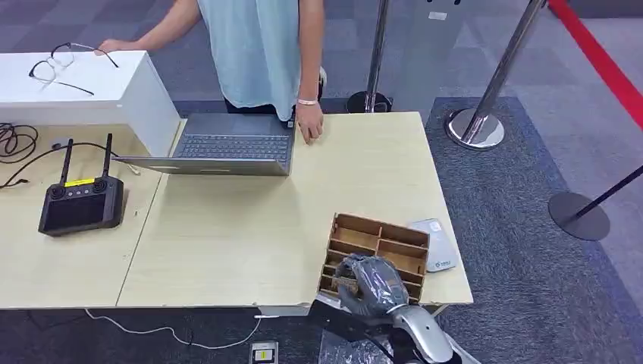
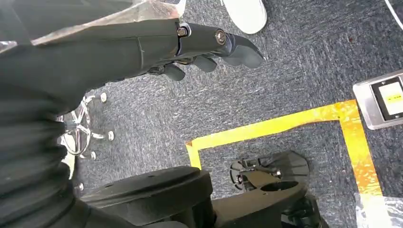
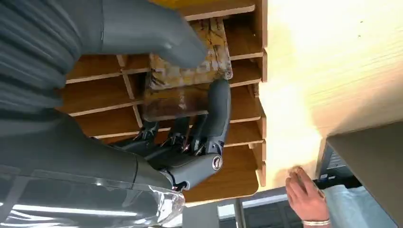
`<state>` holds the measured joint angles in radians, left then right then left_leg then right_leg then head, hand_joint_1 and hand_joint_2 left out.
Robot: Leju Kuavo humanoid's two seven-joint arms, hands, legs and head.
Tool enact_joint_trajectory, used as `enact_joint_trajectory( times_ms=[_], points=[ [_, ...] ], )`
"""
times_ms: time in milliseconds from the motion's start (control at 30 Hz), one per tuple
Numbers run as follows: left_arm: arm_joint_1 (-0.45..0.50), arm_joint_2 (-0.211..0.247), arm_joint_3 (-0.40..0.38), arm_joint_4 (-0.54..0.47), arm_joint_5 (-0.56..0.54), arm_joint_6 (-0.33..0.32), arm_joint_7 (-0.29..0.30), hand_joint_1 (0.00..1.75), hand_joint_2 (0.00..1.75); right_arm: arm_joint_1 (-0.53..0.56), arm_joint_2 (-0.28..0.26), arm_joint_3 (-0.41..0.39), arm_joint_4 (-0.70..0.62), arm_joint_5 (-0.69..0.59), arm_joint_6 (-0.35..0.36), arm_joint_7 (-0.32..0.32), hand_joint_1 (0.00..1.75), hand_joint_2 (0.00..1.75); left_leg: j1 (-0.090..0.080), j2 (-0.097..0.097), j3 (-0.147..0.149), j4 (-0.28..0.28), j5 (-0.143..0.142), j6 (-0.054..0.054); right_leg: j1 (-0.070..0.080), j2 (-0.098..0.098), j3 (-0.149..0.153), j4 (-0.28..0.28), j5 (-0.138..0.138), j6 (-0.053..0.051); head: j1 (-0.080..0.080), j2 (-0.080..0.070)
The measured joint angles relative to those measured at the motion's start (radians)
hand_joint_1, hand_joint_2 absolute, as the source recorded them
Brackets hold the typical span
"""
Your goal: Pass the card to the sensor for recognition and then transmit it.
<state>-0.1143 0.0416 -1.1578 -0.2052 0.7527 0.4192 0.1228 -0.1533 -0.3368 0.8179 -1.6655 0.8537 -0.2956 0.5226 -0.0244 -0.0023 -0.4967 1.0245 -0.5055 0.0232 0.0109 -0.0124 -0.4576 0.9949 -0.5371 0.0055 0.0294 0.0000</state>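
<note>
Two pale wooden tables stand on grey carpet, with chrome posts at 1 o'clock. I see the right hand pinching the card at the wooden rack, at 5 o'clock. Left hand hangs, fingers open, holding nothing. I cannot read any writing.

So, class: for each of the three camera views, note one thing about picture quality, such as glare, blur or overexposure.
Head view: evenly lit, sharp across the table. Right wrist view: the tabletop is blown out to near white, while the right robot hand and card stay readable, the near thumb soft. Left wrist view: the carpet is clear, but the left robot hand is dark, with glare on its plastic wrap.
</note>
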Motion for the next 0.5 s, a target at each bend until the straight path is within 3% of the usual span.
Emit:
enact_joint_trajectory(
  times_ms=[500],
  points=[
    [0.0,0.0,0.0,0.0,0.0,0.0,0.0,0.0,1.75,-0.004,0.0,-0.002,0.0,0.031,-0.009,0.01,1.75,1.75,0.0,0.0,0.0,0.0,0.0,0.0,0.0,0.0,0.0,0.0,0.0,0.0,0.0,0.0]
  ],
)
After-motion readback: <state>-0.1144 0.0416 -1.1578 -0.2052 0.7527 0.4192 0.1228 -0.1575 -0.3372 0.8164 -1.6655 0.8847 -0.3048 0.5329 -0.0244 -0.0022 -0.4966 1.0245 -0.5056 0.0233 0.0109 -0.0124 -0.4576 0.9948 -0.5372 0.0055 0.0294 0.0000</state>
